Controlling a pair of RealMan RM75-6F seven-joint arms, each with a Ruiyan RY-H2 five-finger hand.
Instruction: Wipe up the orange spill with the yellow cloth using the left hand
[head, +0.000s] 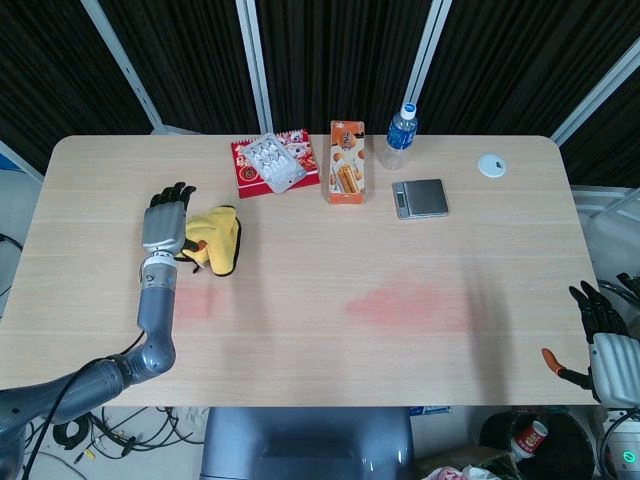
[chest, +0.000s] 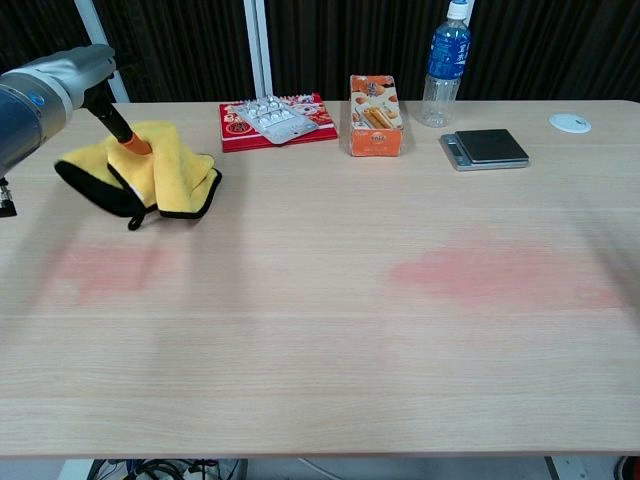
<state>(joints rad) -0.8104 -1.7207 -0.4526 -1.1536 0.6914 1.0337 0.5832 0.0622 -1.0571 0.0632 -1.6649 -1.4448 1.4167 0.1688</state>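
Observation:
The yellow cloth (head: 217, 240) (chest: 150, 172), edged in black, lies bunched on the table's left side. My left hand (head: 165, 218) (chest: 62, 72) is just left of it with the fingers stretched apart; only one fingertip (chest: 128, 140) touches the cloth's top fold. The large orange spill (head: 408, 305) (chest: 495, 273) is right of centre, far from the cloth. A fainter orange patch (head: 196, 302) (chest: 108, 270) lies on the near side of the cloth. My right hand (head: 604, 328) hangs past the table's right edge, fingers apart, holding nothing.
Along the far edge stand a red box with blister packs (head: 272, 163) (chest: 272, 120), an orange snack box (head: 346, 162) (chest: 376, 102), a water bottle (head: 399, 136) (chest: 444, 62), a small grey scale (head: 420, 198) (chest: 485, 148) and a white disc (head: 491, 165) (chest: 569, 123).

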